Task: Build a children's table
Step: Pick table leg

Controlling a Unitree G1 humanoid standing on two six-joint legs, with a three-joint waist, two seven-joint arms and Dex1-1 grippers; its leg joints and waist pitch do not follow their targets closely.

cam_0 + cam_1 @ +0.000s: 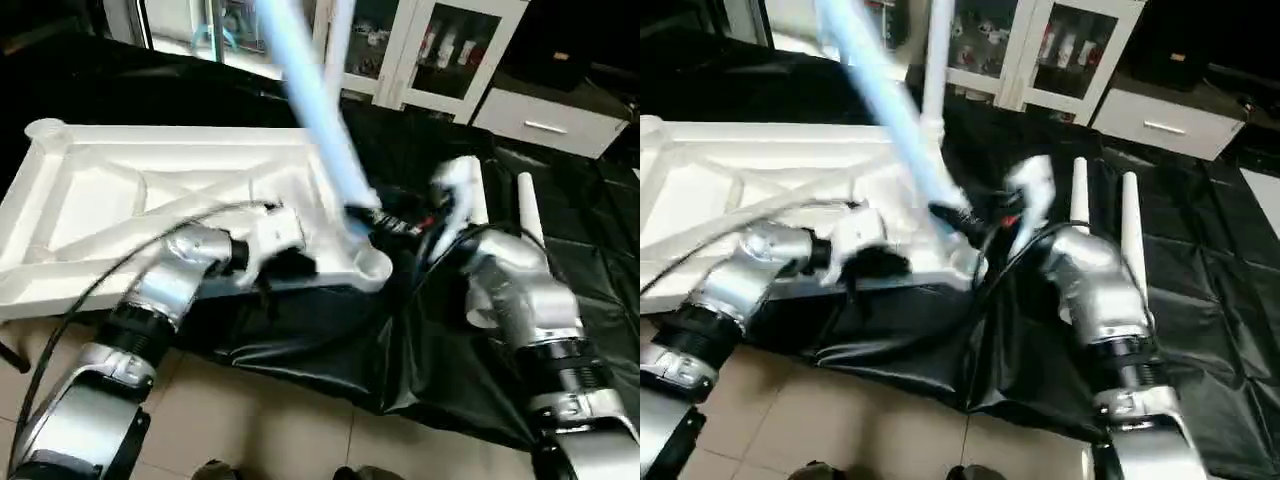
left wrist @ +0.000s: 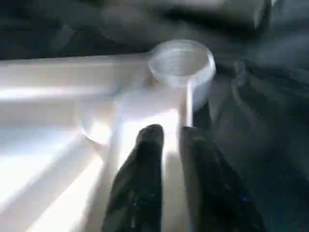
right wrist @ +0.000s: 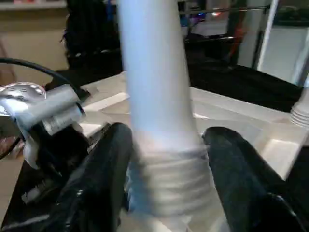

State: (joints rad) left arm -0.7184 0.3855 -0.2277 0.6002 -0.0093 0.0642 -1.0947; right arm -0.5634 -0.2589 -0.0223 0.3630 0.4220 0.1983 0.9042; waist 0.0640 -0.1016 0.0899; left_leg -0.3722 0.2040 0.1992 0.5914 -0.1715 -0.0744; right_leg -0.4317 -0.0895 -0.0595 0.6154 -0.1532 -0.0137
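The white tabletop (image 1: pixel 150 190) lies upside down on the black-draped table, its X ribs facing up. My left gripper (image 1: pixel 290 262) is shut on its near rim, the black fingers (image 2: pixel 149 159) straddling the rim just short of the open corner socket (image 2: pixel 181 63). My right gripper (image 1: pixel 365 220) is shut on a long white leg (image 1: pixel 315 100) that leans away to the upper left. The leg's threaded end (image 3: pixel 166 179) hangs right at the near-right socket (image 1: pixel 372 265). A second leg (image 1: pixel 935 60) stands upright at the far right corner. Two more legs (image 1: pixel 1080 200) (image 1: pixel 1130 225) lie on the cloth.
The black cloth (image 1: pixel 330 350) hangs over the table's near edge above a tiled floor (image 1: pixel 250 420). White glass-door cabinets (image 1: pixel 450 50) and a drawer unit (image 1: pixel 550 120) stand behind. The far-left corner socket (image 1: pixel 45 130) is open.
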